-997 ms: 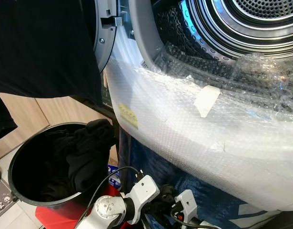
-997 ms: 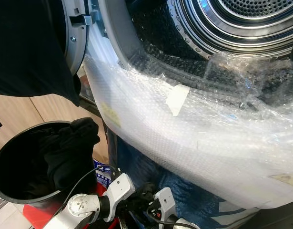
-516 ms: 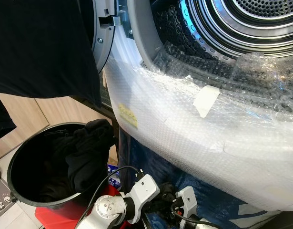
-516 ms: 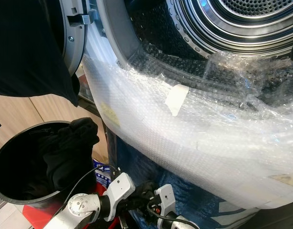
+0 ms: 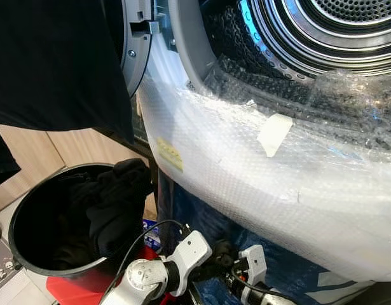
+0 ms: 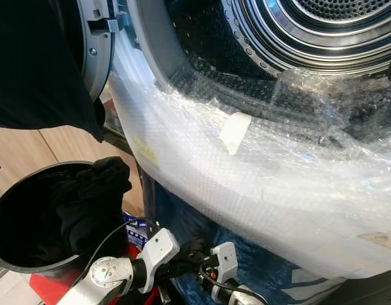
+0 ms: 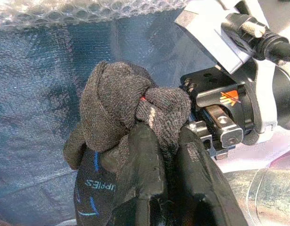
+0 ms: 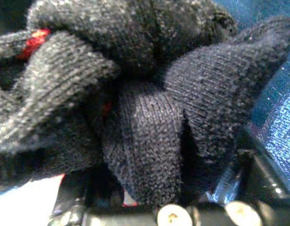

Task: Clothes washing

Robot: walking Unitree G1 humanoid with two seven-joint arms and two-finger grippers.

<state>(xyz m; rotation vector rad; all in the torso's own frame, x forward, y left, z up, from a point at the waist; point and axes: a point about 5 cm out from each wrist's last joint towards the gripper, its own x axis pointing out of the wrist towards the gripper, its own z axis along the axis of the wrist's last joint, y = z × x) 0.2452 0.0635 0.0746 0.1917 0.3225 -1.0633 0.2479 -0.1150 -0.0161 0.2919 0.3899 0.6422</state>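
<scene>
Left end effector (image 7: 159, 155) clamped on dark knit bundle (image 7: 121, 103), right end effector (image 5: 236, 270) pressed against it.
Best lifted high, over bubble-wrapped rim (image 5: 259, 171), into drum (image 5: 322, 32).

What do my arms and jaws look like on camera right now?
The left arm is silver-white with a round metal joint cap and a looping black cable. The left gripper has thick black rubbery fingers. The right gripper has a white-grey housing, black block, orange logo and black cable.

Silver arms, round screwed joint (image 5: 143, 275); black cable (image 5: 135, 244), black-fingered left gripper (image 7: 168, 165)
</scene>
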